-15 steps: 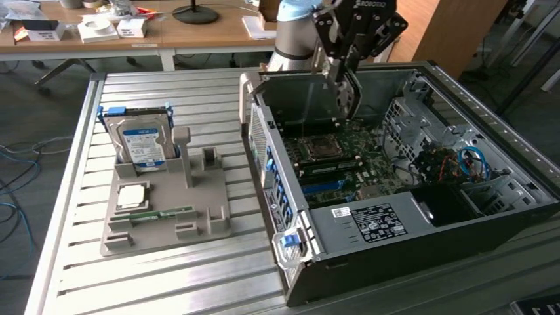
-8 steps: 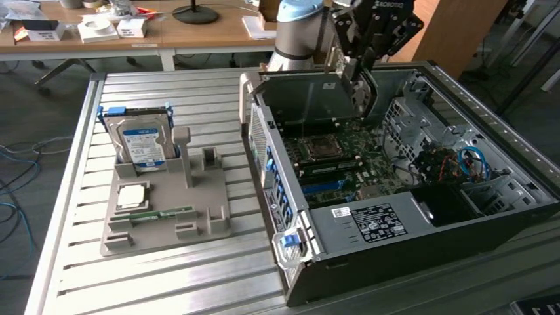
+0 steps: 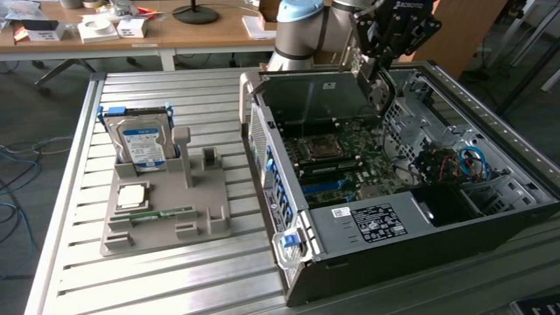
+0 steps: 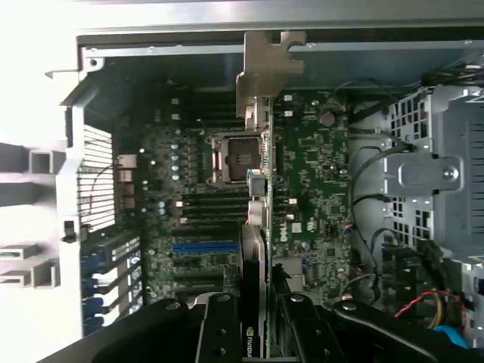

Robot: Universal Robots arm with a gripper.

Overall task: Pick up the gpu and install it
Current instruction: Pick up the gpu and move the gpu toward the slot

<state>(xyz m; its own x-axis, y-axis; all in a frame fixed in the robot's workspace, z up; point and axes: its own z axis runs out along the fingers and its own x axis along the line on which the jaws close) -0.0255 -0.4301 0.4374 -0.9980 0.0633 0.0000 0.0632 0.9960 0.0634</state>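
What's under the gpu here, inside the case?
Held by the gripper, the gpu hangs edge-on above the motherboard, with the CPU socket beside its line. The board strip directly beneath the card is hidden.

gpu [image 4: 261, 227]: green circuit board, dull silvery metal bracket. gripper [image 4: 257, 325]: matt black. case [image 4: 151, 38] below gripper: grey sheet metal.

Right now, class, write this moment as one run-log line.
gripper: shut on gpu | gpu: edge-down over motherboard | place: inside open computer case

The gpu [image 4: 261, 197] hangs over the motherboard [image 4: 318, 174] — within the case [image 3: 394, 275].
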